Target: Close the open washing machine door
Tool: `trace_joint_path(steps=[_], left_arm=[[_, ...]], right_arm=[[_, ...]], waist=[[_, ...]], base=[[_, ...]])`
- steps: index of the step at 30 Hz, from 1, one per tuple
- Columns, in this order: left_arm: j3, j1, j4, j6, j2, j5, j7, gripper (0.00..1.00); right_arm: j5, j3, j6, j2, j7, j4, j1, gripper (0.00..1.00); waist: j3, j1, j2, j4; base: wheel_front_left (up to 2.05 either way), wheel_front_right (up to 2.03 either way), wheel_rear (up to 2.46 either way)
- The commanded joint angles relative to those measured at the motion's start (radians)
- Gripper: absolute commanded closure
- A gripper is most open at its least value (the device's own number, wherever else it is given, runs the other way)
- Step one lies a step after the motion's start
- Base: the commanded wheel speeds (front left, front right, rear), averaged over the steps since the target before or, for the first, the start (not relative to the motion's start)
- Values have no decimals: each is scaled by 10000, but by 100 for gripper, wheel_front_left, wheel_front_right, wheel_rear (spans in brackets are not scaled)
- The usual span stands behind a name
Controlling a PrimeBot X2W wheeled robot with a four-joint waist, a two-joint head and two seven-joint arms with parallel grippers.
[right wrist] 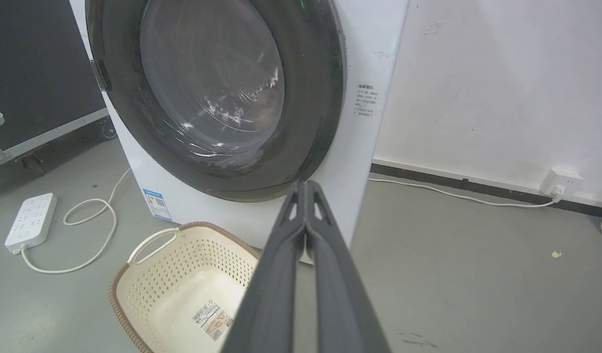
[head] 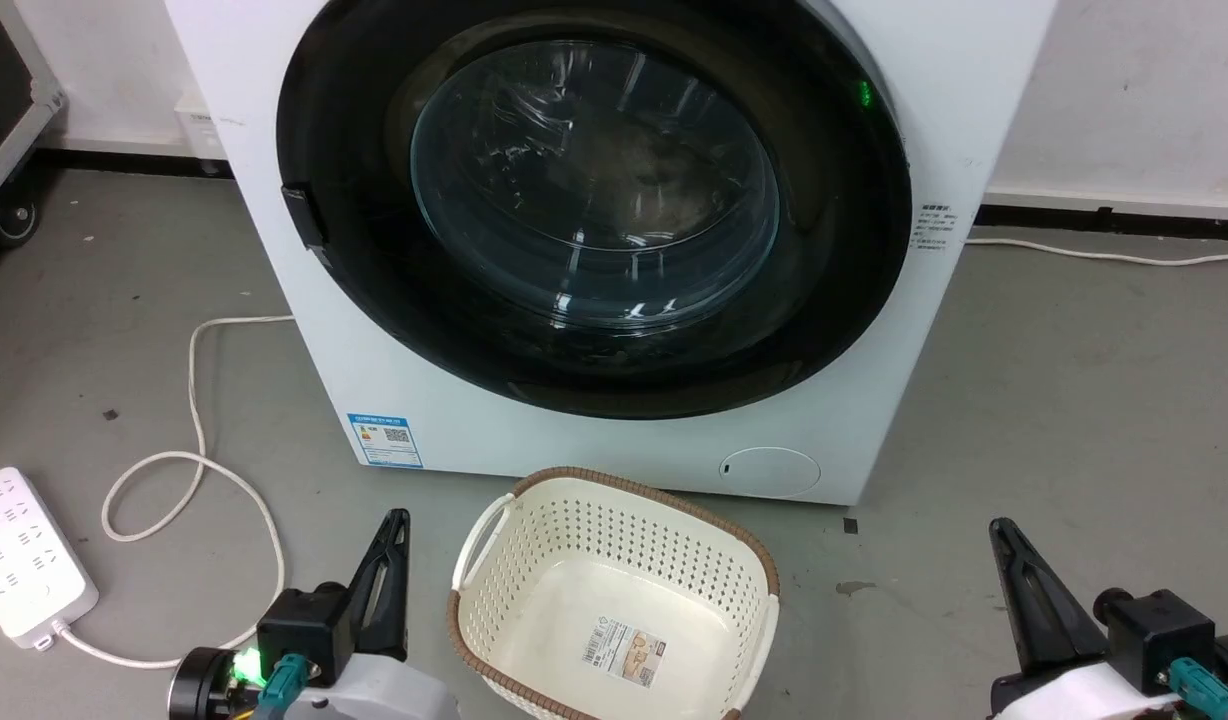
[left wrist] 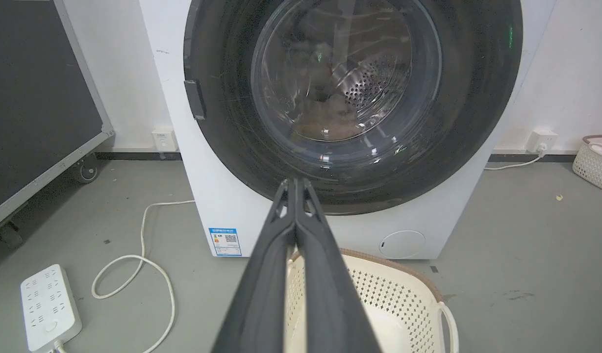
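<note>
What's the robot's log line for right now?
washing machine door looks shut | left gripper shut, off door | right gripper shut, off door | basket empty

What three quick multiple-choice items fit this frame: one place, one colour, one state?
1. Where does the laundry basket stand relative to the washer?
A. on top of it
B. on the floor in front of it
C. behind it

2. What colour is the power strip?
A. black
B. red
C. white

3. How does the washing machine door sit?
A. flush against the washer's front
B. swung wide open
C. lying on the floor

Answers:
1 B: the basket rests on the grey floor just below the door.
2 C: its body and cable are white.
3 A: the black rim lies flat on the white front, with no gap seen.
</note>
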Motion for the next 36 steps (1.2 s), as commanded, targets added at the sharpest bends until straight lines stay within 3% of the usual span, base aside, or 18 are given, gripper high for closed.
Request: trace_joint_path(steps=[1,36], left_arm=[[39,-82,-60,37,1,66,49,100],[385,-130,-355,197,-20,373,785,100]], right_arm=[[-42,33,-4,27,45,-63,-166,100],[-92,380,-6,42,784,-173,-428,100]], waist=[[1,0,0,-3],[44,0,0,-97]], base=[[0,0,0],[0,0,0]])
